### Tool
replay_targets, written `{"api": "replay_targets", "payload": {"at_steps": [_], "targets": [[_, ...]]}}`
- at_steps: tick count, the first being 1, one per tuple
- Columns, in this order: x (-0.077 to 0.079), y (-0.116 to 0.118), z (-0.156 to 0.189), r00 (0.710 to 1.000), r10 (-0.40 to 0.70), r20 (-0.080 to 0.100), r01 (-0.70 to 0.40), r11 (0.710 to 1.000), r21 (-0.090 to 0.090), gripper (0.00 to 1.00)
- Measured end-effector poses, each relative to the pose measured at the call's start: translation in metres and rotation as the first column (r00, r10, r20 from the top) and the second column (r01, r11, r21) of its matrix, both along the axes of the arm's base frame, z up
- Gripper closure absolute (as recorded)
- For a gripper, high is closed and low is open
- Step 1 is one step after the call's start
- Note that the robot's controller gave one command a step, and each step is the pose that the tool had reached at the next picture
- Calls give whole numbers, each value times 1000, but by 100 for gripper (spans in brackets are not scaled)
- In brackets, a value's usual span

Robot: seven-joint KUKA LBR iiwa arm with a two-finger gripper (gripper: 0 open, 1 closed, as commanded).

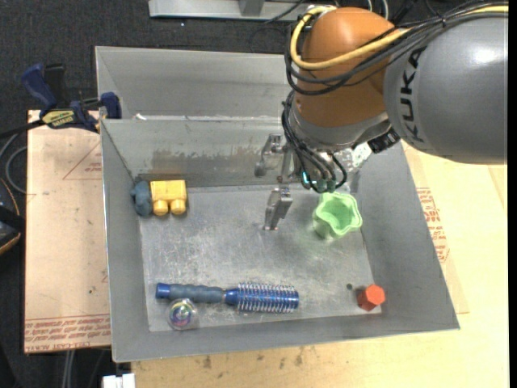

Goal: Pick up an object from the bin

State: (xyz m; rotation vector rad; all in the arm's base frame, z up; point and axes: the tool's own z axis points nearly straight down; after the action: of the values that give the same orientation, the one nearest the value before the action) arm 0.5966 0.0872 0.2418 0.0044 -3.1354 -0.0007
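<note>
My gripper (276,215) hangs low over the middle of the bin's back half, open, with one metal fingertip showing just above the floor and nothing between the fingers. A light green cup with a wavy rim (336,215) stands right of that fingertip, partly beneath the wrist, and the fingers are not round it. The other finger is hidden by cables above the cup.
A yellow block (168,197) lies at the back left beside a blue-grey lump (143,199). A blue hairbrush (234,296) lies along the front, a clear ball (182,315) at its handle end. A small red piece (371,297) sits front right.
</note>
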Motion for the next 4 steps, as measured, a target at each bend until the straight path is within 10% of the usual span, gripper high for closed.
{"api": "replay_targets", "payload": {"at_steps": [1, 2, 3, 4], "targets": [[-72, 4, -98, 980, 201, -2, -201, 980, 1, 0], [-105, -6, -167, 998, 64, 24, -64, 998, 5, 0], [-106, -6, -166, 998, 65, 21, -65, 998, 4, 100], [-101, 19, -43, 999, 51, 15, -51, 999, 2, 100]]}}
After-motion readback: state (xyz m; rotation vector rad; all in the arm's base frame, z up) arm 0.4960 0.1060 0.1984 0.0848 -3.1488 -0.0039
